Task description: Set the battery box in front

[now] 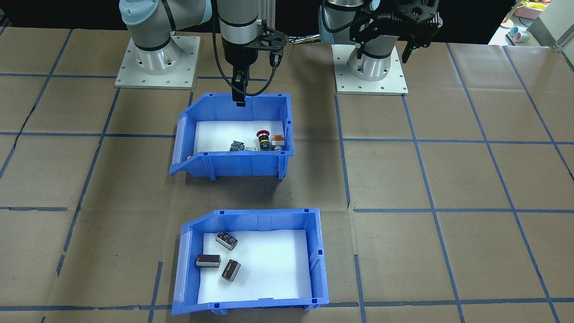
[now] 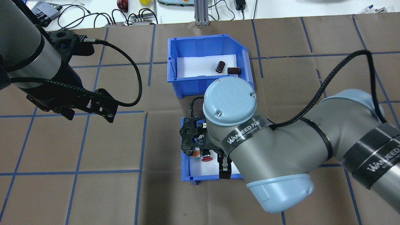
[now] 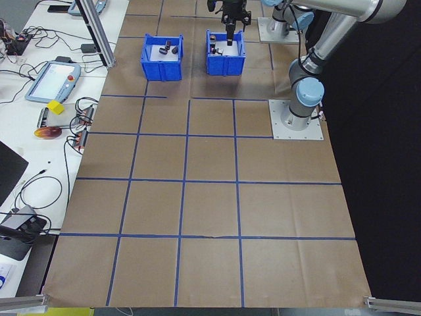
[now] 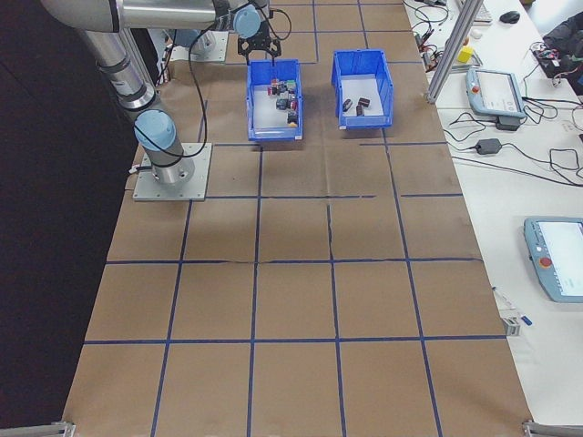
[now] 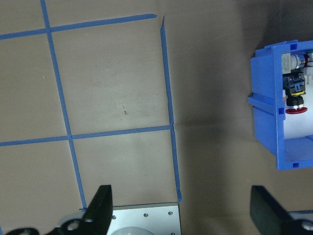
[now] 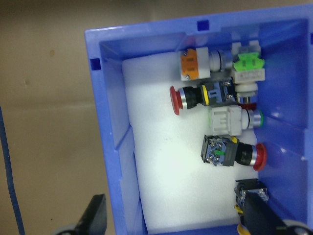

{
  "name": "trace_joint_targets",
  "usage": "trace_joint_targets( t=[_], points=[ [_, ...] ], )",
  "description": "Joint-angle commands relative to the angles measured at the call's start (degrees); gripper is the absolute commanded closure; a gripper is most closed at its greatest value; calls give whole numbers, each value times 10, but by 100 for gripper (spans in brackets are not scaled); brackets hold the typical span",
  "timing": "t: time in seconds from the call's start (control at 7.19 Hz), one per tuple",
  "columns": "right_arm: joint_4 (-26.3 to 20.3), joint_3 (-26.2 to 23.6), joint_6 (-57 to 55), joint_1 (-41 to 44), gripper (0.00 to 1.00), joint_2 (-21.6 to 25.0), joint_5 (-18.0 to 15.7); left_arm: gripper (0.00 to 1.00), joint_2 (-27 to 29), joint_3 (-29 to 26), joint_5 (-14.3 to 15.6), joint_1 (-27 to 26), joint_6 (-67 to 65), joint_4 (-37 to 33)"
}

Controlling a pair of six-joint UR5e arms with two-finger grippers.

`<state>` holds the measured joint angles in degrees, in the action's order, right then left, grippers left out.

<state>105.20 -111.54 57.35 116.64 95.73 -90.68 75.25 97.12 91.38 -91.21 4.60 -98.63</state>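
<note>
Battery box [image 1: 251,262] partly behind right arm overhead, right end effector [image 1: 240,92] spread straddling switch bin [image 1: 233,134] wall, left end effector [image 5: 183,213] spread empty.

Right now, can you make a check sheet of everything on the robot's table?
Surface: brown paper table with a blue tape grid.
Job's things: battery box, blue, white liner, three dark batteries lying loose; it sits on the operators' side, apart from the other bin.
Clutter: button box, a like blue bin with coloured push-buttons, nearer the robot.
Grippers: right gripper straddles the button box's back wall, fingers apart in its wrist view. Left gripper open, over bare table beside its base plate.
Cables: black hose loops on both wrists.
Surroundings: side bench with tablets, wires, a yellow block.
</note>
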Motion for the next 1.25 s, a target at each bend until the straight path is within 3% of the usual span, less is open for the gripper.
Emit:
trace_joint_targets(
  t=[0.0,0.56,0.83,1.11],
  points=[
    [-26,17,0,-76,0,5,0,1,5,0,0,1,-1,26],
    [-16,24,-24,-251,0,7,10,1,-5,0,2,1,1,19],
    [-15,52,-148,-268,0,2,9,1,-6,0,2,1,1,19],
    [-17,90,-344,-276,0,1,7,1,-7,1,2,1,1,18]
  ],
)
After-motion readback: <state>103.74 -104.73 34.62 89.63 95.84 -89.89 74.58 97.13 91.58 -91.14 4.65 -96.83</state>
